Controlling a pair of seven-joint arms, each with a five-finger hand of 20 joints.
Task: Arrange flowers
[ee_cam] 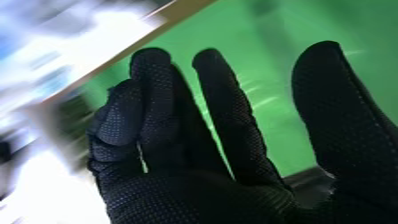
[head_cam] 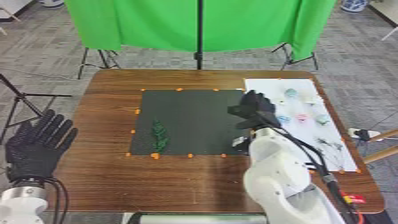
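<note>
A leafy green sprig (head_cam: 160, 136) lay on the left part of the dark mat (head_cam: 194, 115), and small pastel flowers (head_cam: 302, 118) lay on the white sheet (head_cam: 306, 135) to the right. Above the mat's right edge hung the right hand (head_cam: 256, 106), fingers extended, thumb apart. Beyond the wooden surface's (head_cam: 98, 170) left edge, the left hand (head_cam: 34, 152) was spread.

Backed by a green cloth (head_cam: 147, 25) crossed by a black pole (head_cam: 200, 30); floored with gray carpet (head_cam: 44, 47); set with blue-and-white porcelain (head_cam: 354, 5) at far right.
</note>
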